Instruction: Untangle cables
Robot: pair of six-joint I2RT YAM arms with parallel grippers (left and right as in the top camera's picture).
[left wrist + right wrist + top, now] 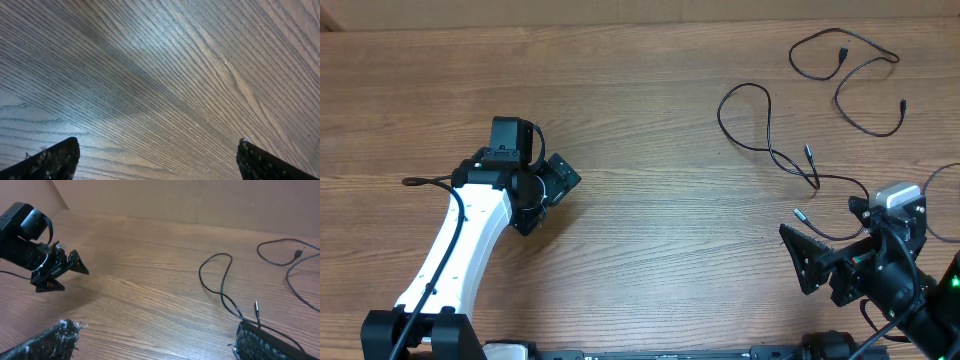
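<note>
The left arm (470, 225) has a long white shell with a thin black cable (418, 182) running along it, black joints at the base and wrist, and a boxy black head that ends in the left gripper (556, 203) with dark, wedge-shaped fingers. The right arm (895, 275) is black all over, with a small silver-grey block (898, 196) on top, a green light (953, 282) on its side, and the right gripper (794, 262) with the same triangular black fingers. In the wrist views, the fingers (47, 342) are matte black with a rough surface and slightly frayed edges.
</note>
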